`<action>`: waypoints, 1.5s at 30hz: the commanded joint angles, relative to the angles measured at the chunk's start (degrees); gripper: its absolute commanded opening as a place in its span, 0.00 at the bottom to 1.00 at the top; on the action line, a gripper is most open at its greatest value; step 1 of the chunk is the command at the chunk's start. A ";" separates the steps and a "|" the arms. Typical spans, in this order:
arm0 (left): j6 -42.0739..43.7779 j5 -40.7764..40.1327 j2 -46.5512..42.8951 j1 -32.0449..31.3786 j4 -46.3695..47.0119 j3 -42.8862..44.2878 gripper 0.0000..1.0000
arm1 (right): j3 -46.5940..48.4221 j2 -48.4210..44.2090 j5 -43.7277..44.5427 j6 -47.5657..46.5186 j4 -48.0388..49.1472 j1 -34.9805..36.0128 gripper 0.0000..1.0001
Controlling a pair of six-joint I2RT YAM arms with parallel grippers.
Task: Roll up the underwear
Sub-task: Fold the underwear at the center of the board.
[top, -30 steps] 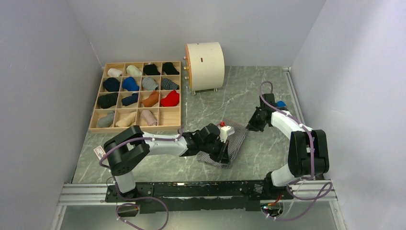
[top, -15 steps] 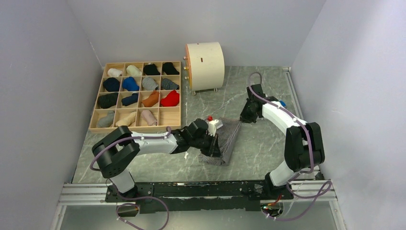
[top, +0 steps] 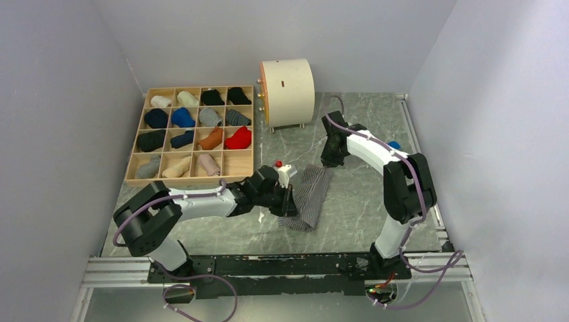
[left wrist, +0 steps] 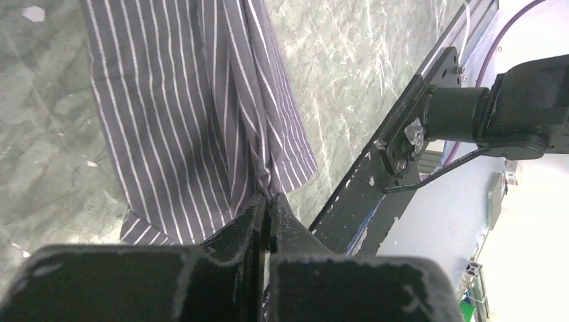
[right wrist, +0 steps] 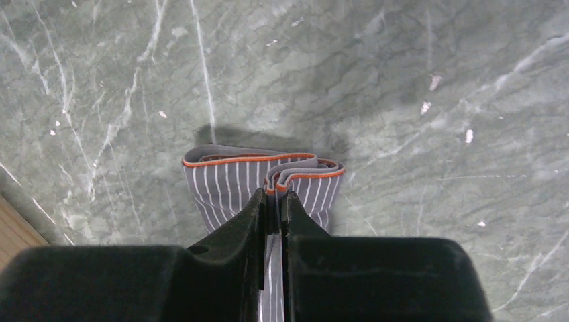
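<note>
Top external: the grey striped underwear (top: 310,194) lies mid-table (top: 366,201), drawn out as a long narrow strip between the two arms. It runs from the far right down to the near left. The left gripper (top: 287,202) is at the near end and the right gripper (top: 329,159) at the far end. A wooden tray (top: 194,180) of square compartments sits far left, most cells holding small cloth bundles in mixed colours. A pale cylinder (top: 287,90) stands at the back.

Left wrist: the left gripper (left wrist: 270,201) is closed, jaws pinched tight on a gathered ridge of the grey striped underwear (left wrist: 174,121). The cloth is thin and soft, with fine white lines on grey. It lies in layers, with a loose corner flapping out to the side. The table (left wrist: 349,67) is hard, green-grey and marble-patterned.

Right wrist: the right gripper (right wrist: 274,198) is closed on the doubled waistband (right wrist: 248,159). An orange-trimmed elastic edge curls in an S where the layers overlap.

Step, as I judge it: the strip is folded lengthwise and held taut at both ends, with no roll begun. The next move probably calls for setting the strip flat, then turning one end over onto itself while the other end stays anchored. The layers need to be kept aligned, since the soft cloth will slump and splay if tension drops.
</note>
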 commanded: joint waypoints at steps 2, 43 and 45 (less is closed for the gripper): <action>1.68 -0.11 -3.15 1.11 -5.01 0.31 0.05 | 5.79 3.27 2.34 0.87 -0.75 1.28 0.00; 7.91 -8.98 -1.04 3.38 -26.33 11.61 0.32 | 11.96 2.45 -0.12 -8.11 -0.54 3.85 0.56; 7.72 -11.24 -1.62 3.45 -28.65 12.70 0.37 | 11.17 1.30 -0.16 -8.34 -0.13 3.81 0.56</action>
